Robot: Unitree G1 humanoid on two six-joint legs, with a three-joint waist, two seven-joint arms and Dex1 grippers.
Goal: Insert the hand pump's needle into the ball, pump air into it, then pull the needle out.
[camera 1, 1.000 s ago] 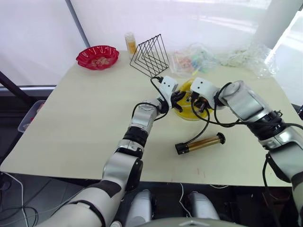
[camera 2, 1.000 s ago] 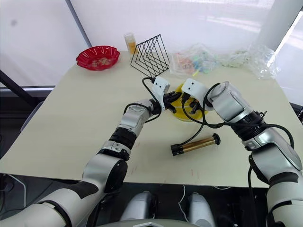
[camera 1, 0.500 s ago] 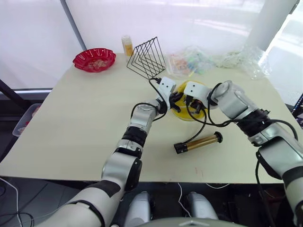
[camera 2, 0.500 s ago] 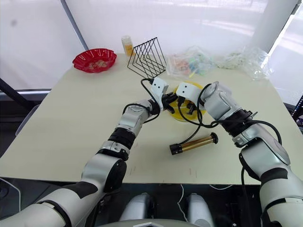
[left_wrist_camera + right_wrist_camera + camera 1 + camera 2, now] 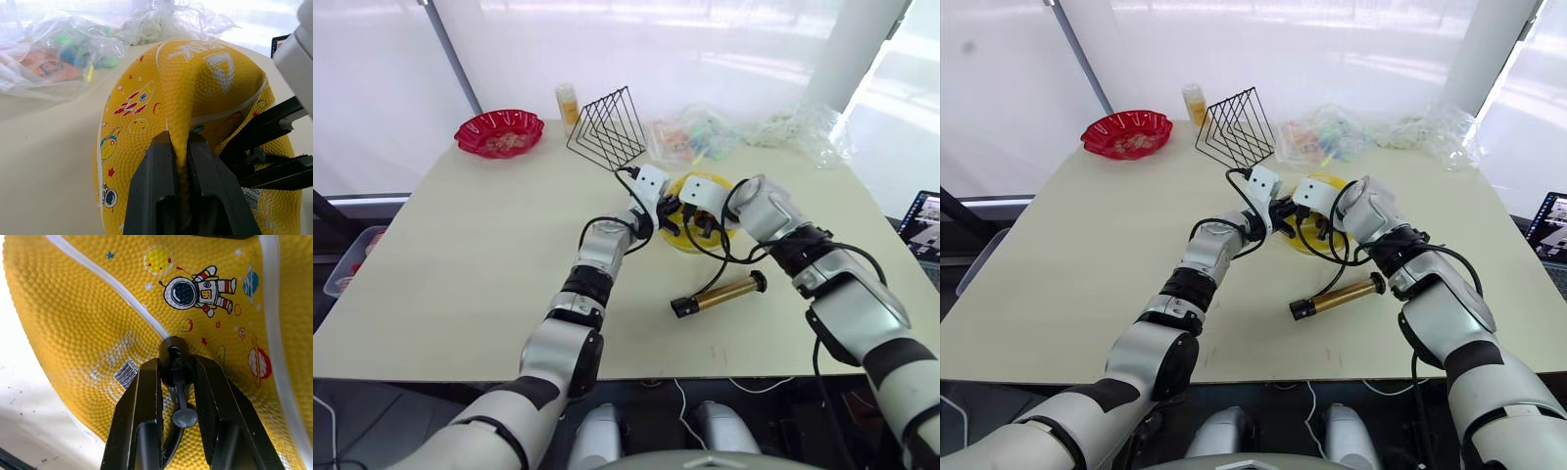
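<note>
The ball (image 5: 195,83) is yellow, saggy and printed with cartoon marks, and it lies mid-table. My left gripper (image 5: 179,161) is shut on a raised fold of its skin. From the other side, my right gripper (image 5: 175,369) is shut on the needle (image 5: 172,357) by its small black fitting. The fitting presses against the ball beside a white seam, and the pin itself is hidden. The black hose (image 5: 170,438) runs back between the right fingers. The hand pump (image 5: 722,292) lies flat on the table nearer to me, with neither gripper on it.
Along the table's far side stand a red bowl (image 5: 499,132), a small jar (image 5: 567,101), a black wire rack (image 5: 604,127) and crumpled plastic bags (image 5: 700,137). A laptop (image 5: 925,220) shows past the right edge.
The camera has shifted. My right gripper has moved in over the ball toward the left gripper, bringing the fitting with it. The pump has stayed where it lay.
</note>
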